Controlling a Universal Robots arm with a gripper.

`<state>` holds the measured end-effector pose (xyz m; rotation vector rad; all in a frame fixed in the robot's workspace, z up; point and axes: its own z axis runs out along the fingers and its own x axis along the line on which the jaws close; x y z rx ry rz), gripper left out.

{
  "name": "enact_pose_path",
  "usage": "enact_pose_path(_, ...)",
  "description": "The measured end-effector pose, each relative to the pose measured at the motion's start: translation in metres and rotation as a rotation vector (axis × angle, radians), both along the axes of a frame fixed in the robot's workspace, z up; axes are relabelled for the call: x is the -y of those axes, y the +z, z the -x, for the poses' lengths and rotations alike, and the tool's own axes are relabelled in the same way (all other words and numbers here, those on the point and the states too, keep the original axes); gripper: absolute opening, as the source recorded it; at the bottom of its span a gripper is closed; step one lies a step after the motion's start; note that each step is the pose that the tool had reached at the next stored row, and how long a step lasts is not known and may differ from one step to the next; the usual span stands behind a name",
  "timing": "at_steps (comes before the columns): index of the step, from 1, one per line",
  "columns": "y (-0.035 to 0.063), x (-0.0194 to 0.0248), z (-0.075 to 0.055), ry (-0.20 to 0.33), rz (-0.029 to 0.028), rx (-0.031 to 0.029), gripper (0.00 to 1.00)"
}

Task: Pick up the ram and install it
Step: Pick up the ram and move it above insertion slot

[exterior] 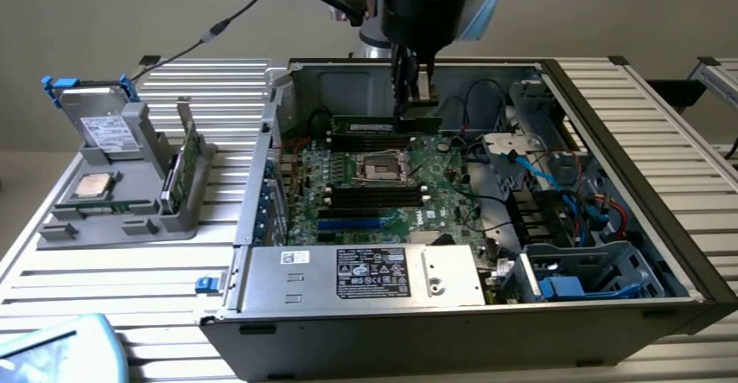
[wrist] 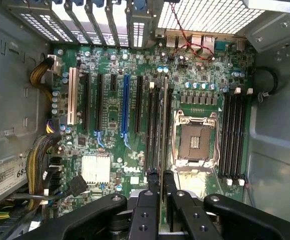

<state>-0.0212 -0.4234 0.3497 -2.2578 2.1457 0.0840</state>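
exterior view: ram (exterior: 386, 124), green stick, held level on its long edge inside the open computer case (exterior: 658, 201), just above the motherboard (exterior: 403, 210). gripper (exterior: 414, 111) narrowed onto its upper edge (wrist view: stick seen edge-on between the two fingers (wrist: 151, 181), over black slots (wrist: 152, 125) beside the empty processor socket (wrist: 195, 137)). grey holder (exterior: 116, 219) with silver drive (exterior: 104, 128) stands outside the case, on the exterior view's left.
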Motion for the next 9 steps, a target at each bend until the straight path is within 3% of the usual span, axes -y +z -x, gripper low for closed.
enact_pose_path(9, -0.0163, 0.0000, 0.000, 0.000, -0.0001, 0.0028, 0.15)
